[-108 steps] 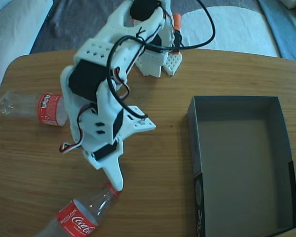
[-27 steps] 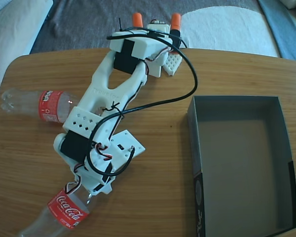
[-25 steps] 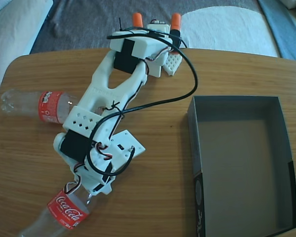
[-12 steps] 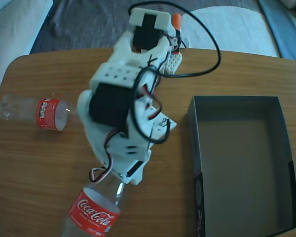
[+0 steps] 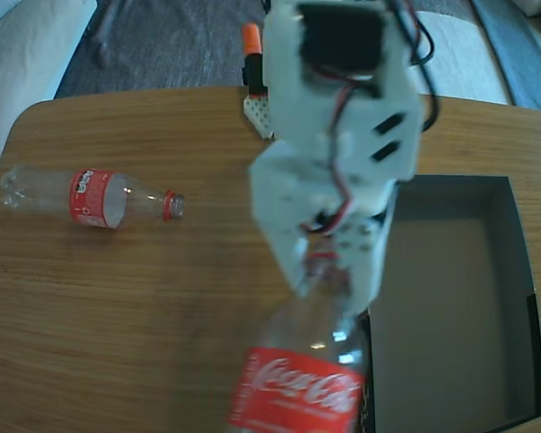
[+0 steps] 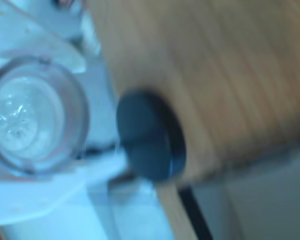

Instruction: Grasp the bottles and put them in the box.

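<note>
Having swung from the counter's near edge, the gripper (image 5: 329, 271) is holding a bottle (image 5: 302, 383) by its neck alone, so it is risking swinging or slipping before clearing the box (image 5: 514, 230) wall beside it.

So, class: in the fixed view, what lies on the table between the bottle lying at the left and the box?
Nothing rests there: between the lying bottle and the box the fixed view shows bare wood, crossed above by the arm with the lifted bottle.

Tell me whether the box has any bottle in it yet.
Empty. In the fixed view the box shows only its bare grey floor; one bottle lies on the table, the other bottle hangs from the gripper at the box's left edge.
</note>
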